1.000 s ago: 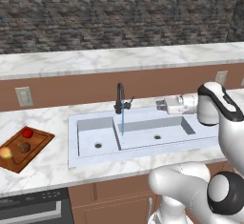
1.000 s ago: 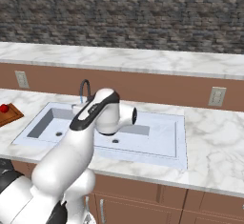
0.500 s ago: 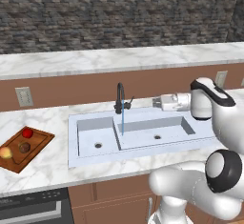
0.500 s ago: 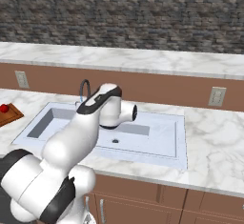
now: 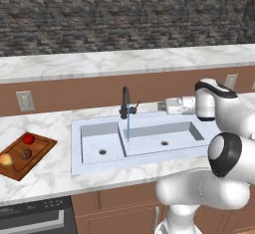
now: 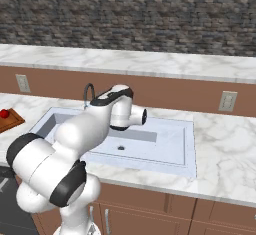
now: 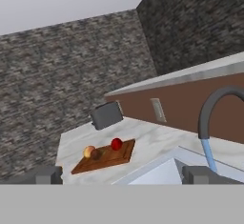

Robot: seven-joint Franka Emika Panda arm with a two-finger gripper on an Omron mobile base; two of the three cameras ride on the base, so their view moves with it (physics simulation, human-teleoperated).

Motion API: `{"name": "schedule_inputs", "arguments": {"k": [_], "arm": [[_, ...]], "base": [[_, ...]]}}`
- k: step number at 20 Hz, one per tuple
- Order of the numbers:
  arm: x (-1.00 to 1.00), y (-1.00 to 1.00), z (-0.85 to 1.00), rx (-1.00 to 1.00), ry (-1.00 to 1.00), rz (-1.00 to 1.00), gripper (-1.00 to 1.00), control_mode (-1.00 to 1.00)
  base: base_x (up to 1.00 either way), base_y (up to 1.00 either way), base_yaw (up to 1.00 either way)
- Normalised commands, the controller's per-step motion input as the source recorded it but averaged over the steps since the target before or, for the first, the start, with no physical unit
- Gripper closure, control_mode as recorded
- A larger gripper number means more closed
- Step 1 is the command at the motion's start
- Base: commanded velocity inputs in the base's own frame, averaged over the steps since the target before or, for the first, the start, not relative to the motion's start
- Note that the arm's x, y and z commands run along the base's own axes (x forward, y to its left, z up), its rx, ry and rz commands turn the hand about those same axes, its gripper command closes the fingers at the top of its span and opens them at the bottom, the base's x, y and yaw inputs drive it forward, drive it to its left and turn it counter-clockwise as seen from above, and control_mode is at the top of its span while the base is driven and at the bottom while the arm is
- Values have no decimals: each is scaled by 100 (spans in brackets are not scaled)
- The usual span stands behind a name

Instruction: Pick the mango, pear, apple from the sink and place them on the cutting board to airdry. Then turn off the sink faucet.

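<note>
The fingers (image 7: pixel 122 175) stand wide apart and hold nothing, their two dark tips at the lower edge of the hand view with open space between them. In the left base view they (image 5: pixel 162 106) point sideways from the wrist toward the faucet (image 5: pixel 125 103), just short of it and level with its small side lever, above the back rim of the sink (image 5: pixel 94 162). A thin blue stream of water (image 5: pixel 128 126) falls from the spout into the sink, close in front of the fingers. Far beyond the faucet, past the sink's far end, the board (image 5: pixel 41 151) lies on the table (image 5: pixel 45 178). The apple (image 5: pixel 29 139), pear (image 5: pixel 26 154) and mango (image 5: pixel 6 159) all rest on it, well apart from the fingers. In the hand view a grey toaster (image 7: pixel 106 115) sits on the table behind the board.
</note>
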Motion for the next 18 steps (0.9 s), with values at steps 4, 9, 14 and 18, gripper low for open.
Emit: {"name": "schedule_inputs", "arguments": {"k": [4,9,14,18], "arm": [[21,0,-17,0,0,2,-100,-100],[34,0,-11,0,0,5,-100,-100],[33,0,-18,0,0,5,-100,-100],[35,0,-20,0,0,5,-100,-100]], "base": [[0,0,0],[0,0,0],[0,0,0],[0,0,0]]}}
